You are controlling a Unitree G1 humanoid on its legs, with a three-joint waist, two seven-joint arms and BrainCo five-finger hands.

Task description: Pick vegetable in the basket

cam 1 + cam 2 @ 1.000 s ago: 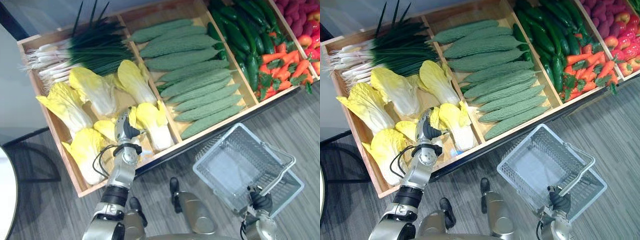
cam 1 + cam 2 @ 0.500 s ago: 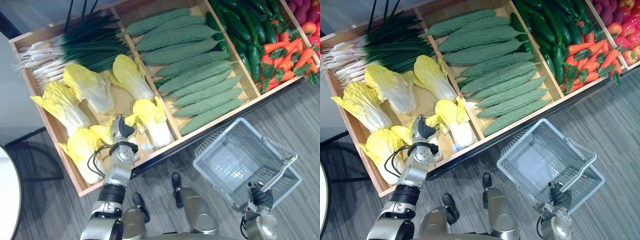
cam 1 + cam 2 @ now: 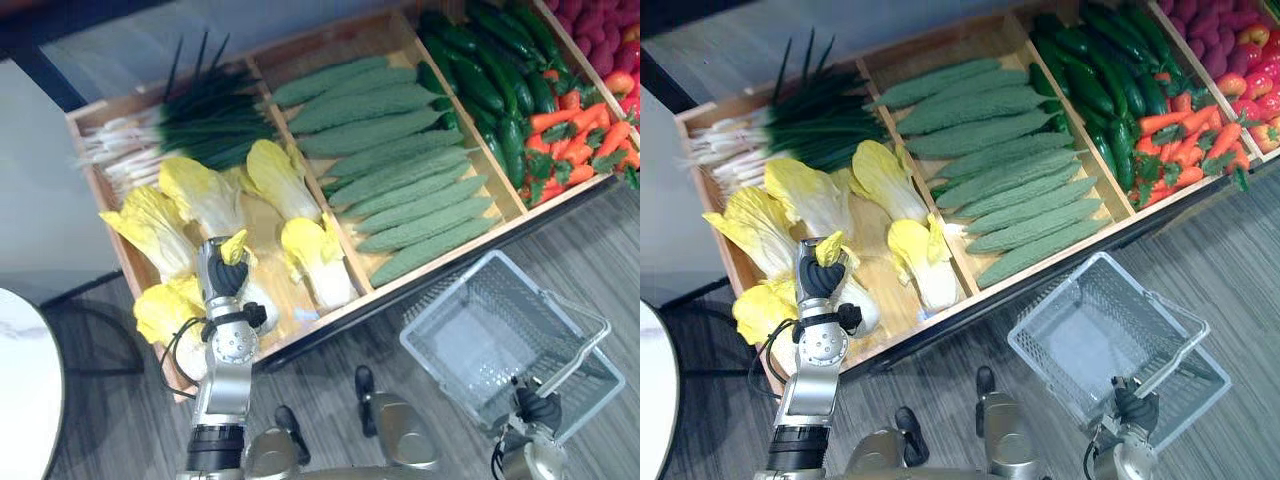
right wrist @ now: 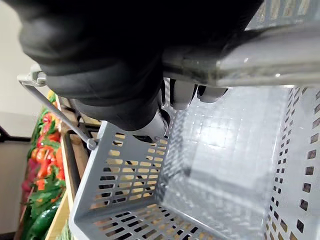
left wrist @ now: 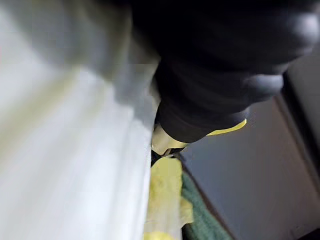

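The cabbage point(image 3: 257, 302) sits lower left in the head views, in the front left compartment of the crate point(image 3: 100, 103), its white base and a yellow leaf tip showing around the left hand point(image 3: 224, 277). That hand is closed round it, holding it; the left wrist view shows the white stalk pressed against the hand's dark cover. Other cabbages point(image 3: 200, 195) lie beside and above it, with onions point(image 3: 190, 125) behind them. Gourds point(image 3: 400, 165) occupy the middle compartment; cucumbers point(image 3: 490, 70) and carrots point(image 3: 575, 130) are at upper right. The basket point(image 3: 445, 300) hangs lower right, well apart from the cabbage, the right hand point(image 3: 535, 410) curled round its handle point(image 4: 260, 55).
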